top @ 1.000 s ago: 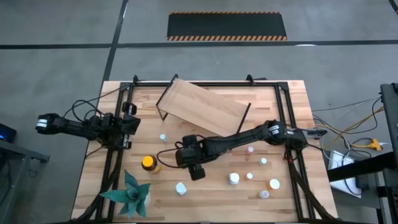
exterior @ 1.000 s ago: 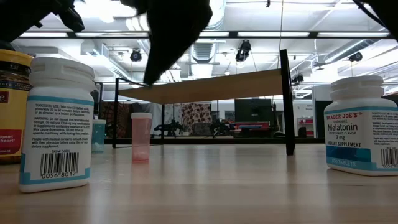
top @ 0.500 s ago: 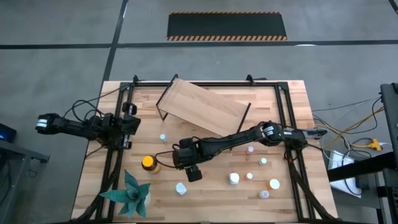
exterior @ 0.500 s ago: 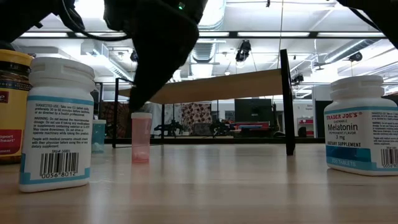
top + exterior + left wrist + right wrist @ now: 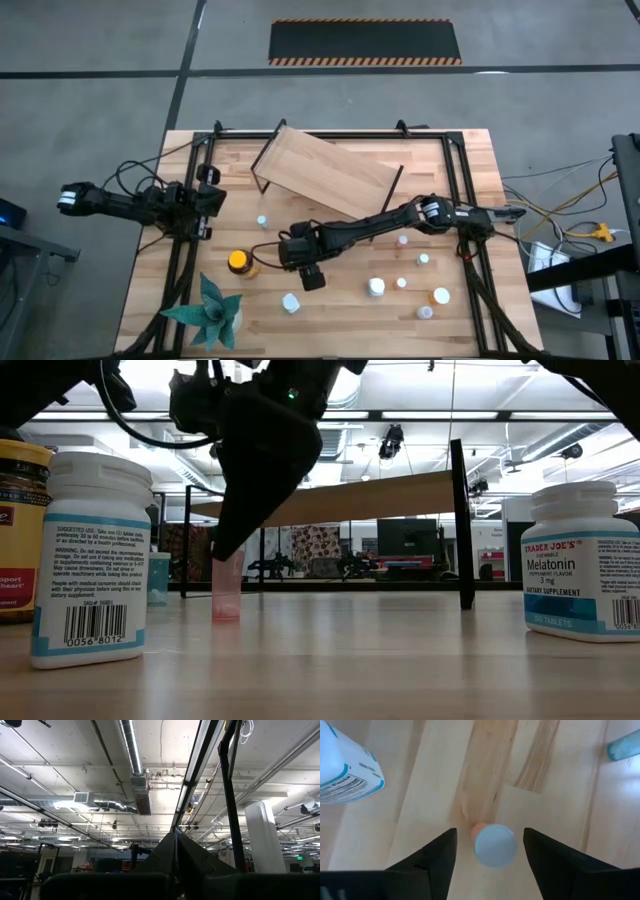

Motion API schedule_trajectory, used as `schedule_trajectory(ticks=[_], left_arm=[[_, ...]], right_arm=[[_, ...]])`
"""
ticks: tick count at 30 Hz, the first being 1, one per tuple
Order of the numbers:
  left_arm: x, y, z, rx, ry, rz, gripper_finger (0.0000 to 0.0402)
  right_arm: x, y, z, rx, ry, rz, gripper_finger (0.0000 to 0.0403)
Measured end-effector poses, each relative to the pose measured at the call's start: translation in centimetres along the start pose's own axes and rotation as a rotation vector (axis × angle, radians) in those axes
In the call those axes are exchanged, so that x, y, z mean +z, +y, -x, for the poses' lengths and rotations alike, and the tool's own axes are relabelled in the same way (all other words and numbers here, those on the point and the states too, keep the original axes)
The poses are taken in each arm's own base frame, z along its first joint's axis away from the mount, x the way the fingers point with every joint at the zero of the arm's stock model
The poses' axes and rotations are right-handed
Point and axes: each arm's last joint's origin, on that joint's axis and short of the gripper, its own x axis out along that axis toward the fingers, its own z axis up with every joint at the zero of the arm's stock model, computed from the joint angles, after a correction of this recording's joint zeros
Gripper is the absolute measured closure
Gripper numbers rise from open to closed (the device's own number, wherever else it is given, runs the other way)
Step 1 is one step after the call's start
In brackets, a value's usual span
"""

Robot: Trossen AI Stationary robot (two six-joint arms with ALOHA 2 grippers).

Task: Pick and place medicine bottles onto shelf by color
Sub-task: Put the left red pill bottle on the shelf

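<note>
Now lower, right claw (image 5: 489, 865) (pink bottle (image 5: 493, 845)).

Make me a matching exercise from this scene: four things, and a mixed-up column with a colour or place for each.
Things:
1. amber bottle
2. pink bottle
3. shelf
4. paper plant

Descriptions:
A. just below the right gripper, framed by its open jaws
B. green and spiky
C. yellow cap
D. light wooden board on black legs

Pairs: 1-C, 2-A, 3-D, 4-B
</note>
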Motion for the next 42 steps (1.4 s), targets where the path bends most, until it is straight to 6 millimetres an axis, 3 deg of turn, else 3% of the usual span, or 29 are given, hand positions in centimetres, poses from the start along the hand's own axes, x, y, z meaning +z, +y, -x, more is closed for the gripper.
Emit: schedule_trajectory(ticks=[8, 16, 21, 25, 31, 37, 42], left_arm=[[0.0, 0.0, 0.0, 0.0, 0.0, 0.0, 0.04], [0.0, 0.0, 0.0, 0.0, 0.001, 0.0, 0.04], [0.0, 0.0, 0.0, 0.0, -0.002, 0.0, 0.04], [0.1, 0.0, 0.0, 0.001, -0.006, 0.001, 0.04], [0.1, 0.0, 0.0, -0.002, -0.005, 0.004, 0.04], [0.0, 0.0, 0.0, -0.002, -0.002, 0.002, 0.04], [0.0, 0.0, 0.0, -0.002, -0.002, 0.001, 0.04]], right_arm=[[-0.1, 0.0, -0.3, 0.0, -0.002, 0.006, 0.0215], [0.0, -0.1, -0.3, -0.003, -0.012, 0.005, 0.0281], [0.6, -0.3, 1.1, -0.003, -0.026, 0.034, 0.0307], [1.6, -0.7, 4.6, -0.006, -0.044, 0.036, 0.0296], [2.3, -3.4, 12.6, -0.035, -0.082, -0.049, 0.029], [-0.7, -9.4, 20.0, -0.159, -0.154, -0.305, 0.0299], [-4.3, -14.1, 22.4, -0.229, -0.118, -0.459, 0.0299]])
